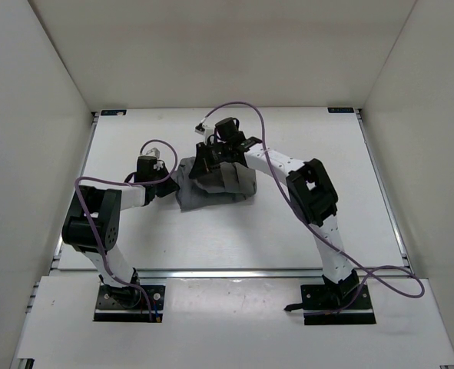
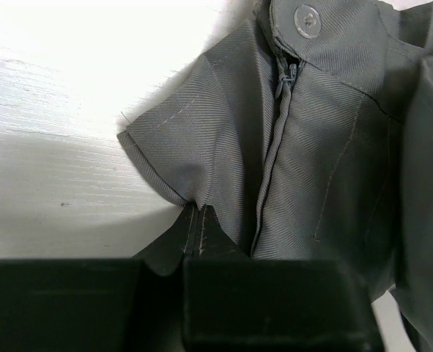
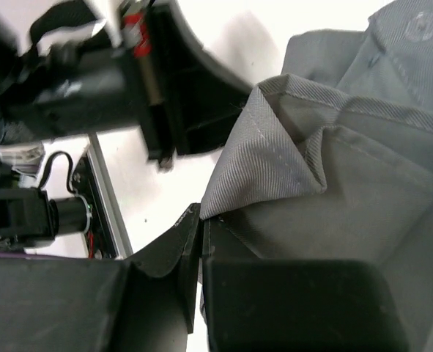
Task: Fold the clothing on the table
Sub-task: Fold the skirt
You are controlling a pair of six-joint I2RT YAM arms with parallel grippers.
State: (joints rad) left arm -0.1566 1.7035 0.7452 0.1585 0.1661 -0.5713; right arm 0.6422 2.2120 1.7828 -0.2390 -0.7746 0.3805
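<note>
Far edge of the skirt (image 1: 228, 189) under the right arm (image 1: 313, 192); rest beyond wrist frames.

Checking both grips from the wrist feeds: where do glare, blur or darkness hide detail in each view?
Left wrist: the table is blown out white at upper left; the skirt, its zipper and button are sharp; the left hand is near black. Right wrist: table glare too, the left arm looks soft, skirt weave crisp. Top external: even light, soft shadows, no glare.
</note>
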